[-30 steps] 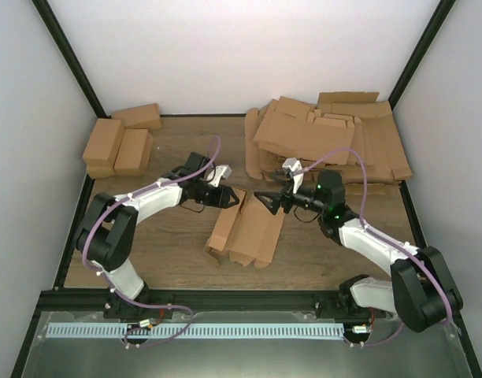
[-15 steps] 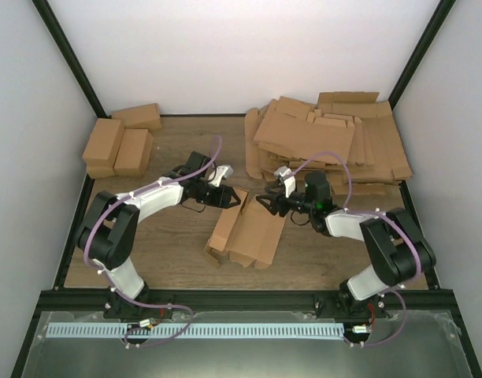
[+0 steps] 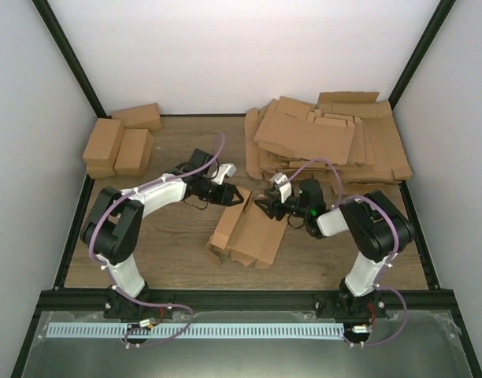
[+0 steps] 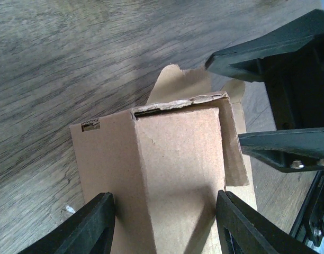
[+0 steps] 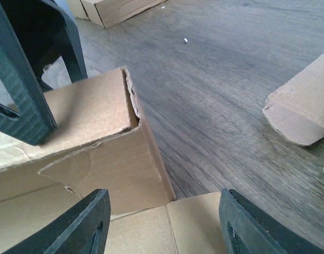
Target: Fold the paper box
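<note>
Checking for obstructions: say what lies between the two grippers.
One end of the paper box lies between left gripper and right gripper, per the top view.

Top external: high behind the near edge, looking down over the whole table (image 3: 170,252). Wrist views: close and low, facing each other across the paper box (image 4: 172,159).

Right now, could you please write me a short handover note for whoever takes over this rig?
Left pincer: jaws partly apart astride the far end of the paper box; a firm grip cannot be confirmed.
Right pincer: jaws partly apart over the box's far right corner, facing the left one; grip also unclear.
Box: mid-table between the arms, one long section raised, the rest lying flat.
Done: body partly formed.
Left: close the body and tuck the end flaps.
</note>
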Available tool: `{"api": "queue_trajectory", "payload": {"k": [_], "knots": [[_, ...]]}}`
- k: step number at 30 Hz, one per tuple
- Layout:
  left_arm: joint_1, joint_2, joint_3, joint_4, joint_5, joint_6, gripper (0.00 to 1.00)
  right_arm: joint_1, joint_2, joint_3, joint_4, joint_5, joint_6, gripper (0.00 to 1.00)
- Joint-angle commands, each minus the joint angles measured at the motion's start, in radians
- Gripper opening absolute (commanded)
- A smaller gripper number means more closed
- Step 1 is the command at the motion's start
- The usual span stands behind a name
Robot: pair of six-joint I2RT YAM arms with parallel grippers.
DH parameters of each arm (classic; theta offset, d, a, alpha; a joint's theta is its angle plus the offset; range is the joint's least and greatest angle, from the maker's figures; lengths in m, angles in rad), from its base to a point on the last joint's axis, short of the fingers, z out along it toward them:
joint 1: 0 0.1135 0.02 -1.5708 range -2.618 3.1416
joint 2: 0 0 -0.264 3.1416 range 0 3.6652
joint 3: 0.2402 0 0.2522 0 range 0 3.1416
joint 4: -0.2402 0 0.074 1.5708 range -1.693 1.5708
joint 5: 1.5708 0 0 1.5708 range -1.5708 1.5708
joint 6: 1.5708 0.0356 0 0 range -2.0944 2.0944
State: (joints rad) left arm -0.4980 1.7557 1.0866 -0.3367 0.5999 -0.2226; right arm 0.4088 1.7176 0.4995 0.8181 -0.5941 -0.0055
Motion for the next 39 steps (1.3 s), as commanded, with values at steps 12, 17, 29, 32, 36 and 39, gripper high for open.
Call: {"api": "queue_trajectory", "payload": {"k": [12, 17, 29, 32, 36, 39], "knots": [[-0.001, 0.03, 0.033, -0.01, 0.11, 0.067, 0.56, 0.09, 0.135, 0.098, 0.084, 0.073, -0.17, 0.57], [-0.002, 0.042, 0.033, -0.012, 0.15, 0.076, 0.55, 0.114, 0.138, 0.101, 0.089, 0.081, -0.187, 0.5], [-0.014, 0.034, 0.024, 0.002, 0.208, 0.071, 0.57, 0.199, 0.085, 0.014, 0.199, 0.234, -0.155, 0.09], [-0.014, 0.025, 0.015, 0.02, 0.21, 0.058, 0.58, 0.234, 0.081, -0.009, 0.225, 0.337, -0.112, 0.01], [-0.014, 0.002, -0.004, 0.042, 0.204, 0.038, 0.61, 0.279, 0.051, -0.063, 0.284, 0.501, -0.074, 0.01], [-0.014, -0.017, -0.016, 0.053, 0.195, 0.024, 0.64, 0.291, 0.028, -0.074, 0.27, 0.552, -0.067, 0.01]]}}
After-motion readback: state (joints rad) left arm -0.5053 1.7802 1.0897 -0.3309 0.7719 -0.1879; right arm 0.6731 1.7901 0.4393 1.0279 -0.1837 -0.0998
